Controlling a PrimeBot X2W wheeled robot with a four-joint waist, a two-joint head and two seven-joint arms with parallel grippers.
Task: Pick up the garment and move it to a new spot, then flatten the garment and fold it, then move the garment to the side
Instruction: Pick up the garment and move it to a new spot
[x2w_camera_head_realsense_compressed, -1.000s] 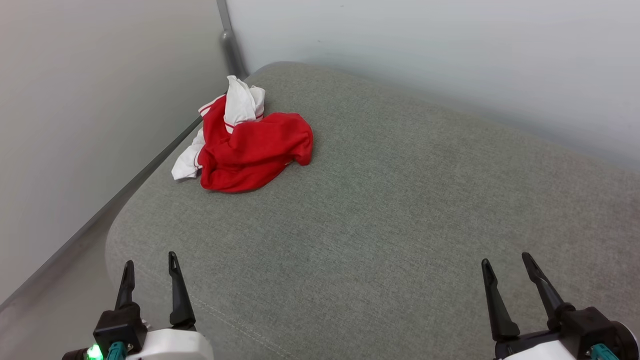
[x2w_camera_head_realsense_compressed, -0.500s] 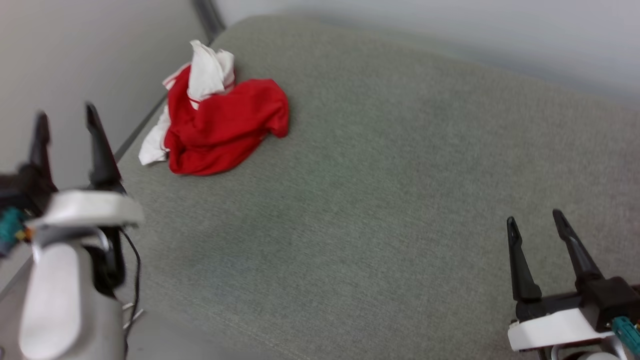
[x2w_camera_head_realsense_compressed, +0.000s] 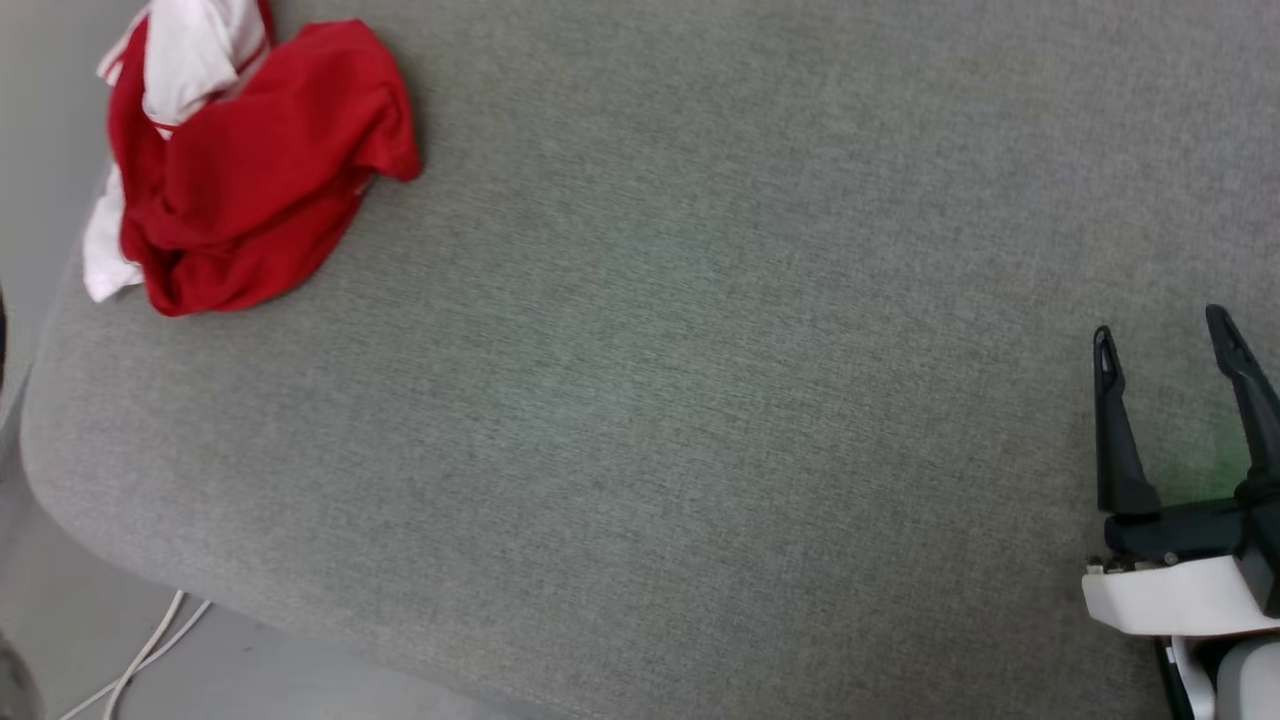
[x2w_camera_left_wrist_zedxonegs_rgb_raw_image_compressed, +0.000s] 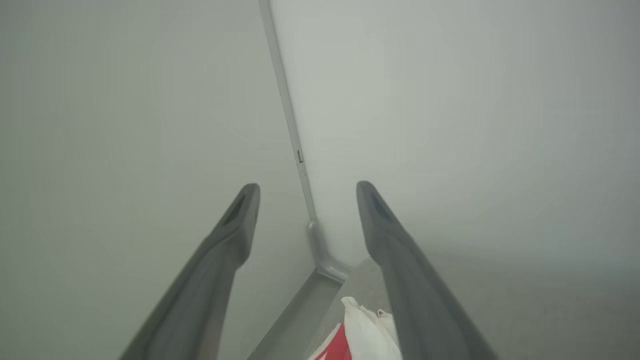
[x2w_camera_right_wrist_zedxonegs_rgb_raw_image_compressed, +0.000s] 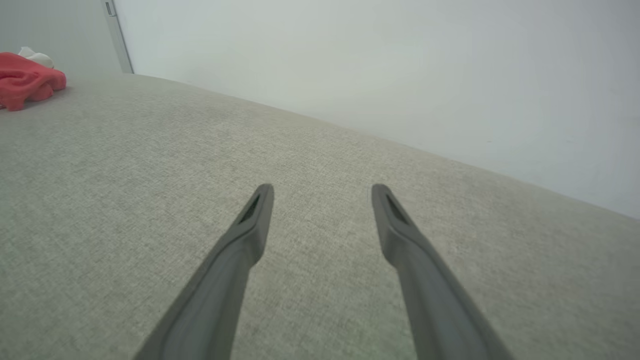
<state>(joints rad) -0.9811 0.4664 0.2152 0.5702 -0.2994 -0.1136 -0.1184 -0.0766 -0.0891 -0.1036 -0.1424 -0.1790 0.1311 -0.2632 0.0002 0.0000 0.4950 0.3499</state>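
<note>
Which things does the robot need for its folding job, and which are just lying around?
For the job:
- the red and white shirt, crumpled at the cushion's far left corner
- the left claw, open and empty
- the right claw, open and empty
- the grey cushion to fold on

Just lying about:
- the white cable on the floor

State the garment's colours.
Red with white parts; the garment shows best in the head view.
</note>
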